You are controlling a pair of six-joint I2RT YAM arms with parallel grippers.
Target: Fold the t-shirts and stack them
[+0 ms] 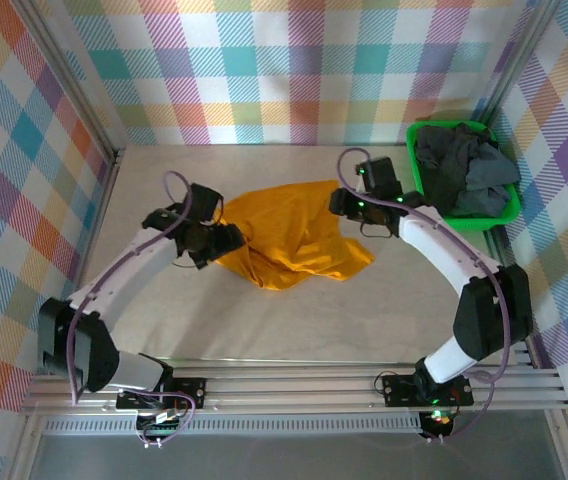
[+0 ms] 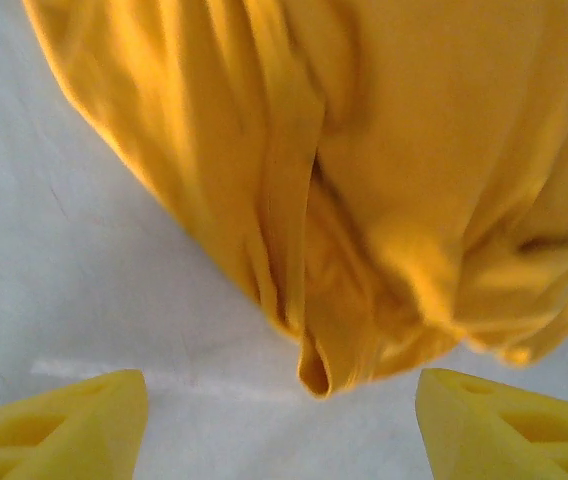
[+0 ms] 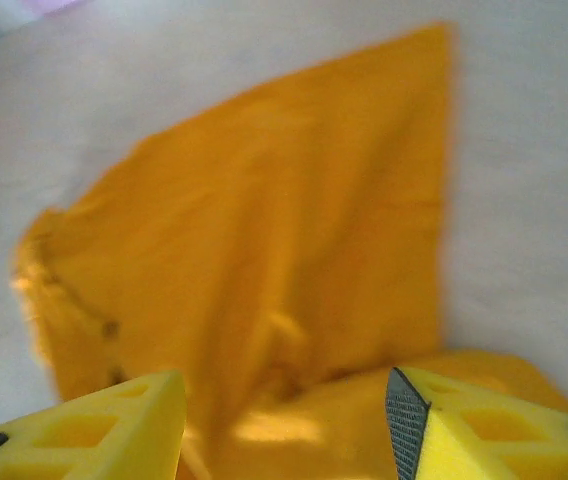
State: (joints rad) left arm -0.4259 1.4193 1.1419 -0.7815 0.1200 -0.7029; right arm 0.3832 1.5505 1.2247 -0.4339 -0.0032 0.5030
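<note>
The left gripper [image 2: 279, 405] stood with its yellow fingers [image 2: 64, 425] spread wide and nothing between them, hanging just short of a bunched, rolled edge of the mustard-orange t-shirt [image 2: 384, 200]. The right gripper [image 3: 284, 400] was likewise parted, low over the same shirt's other side, its fingers clamped on no cloth. Seen from above, the two grippers flanked the shirt, left gripper [image 1: 226, 240] at its left edge and right gripper [image 1: 342, 203] at its upper right corner. The shirt lay crumpled and partly spread mid-table. The table [image 1: 264, 320] was pale and marbled. At its far right corner sat a green basket [image 1: 413, 150] heaped with dark grey t-shirts [image 1: 464, 170]. Pastel plaid walls [image 1: 294, 70] enclosed three sides
</note>
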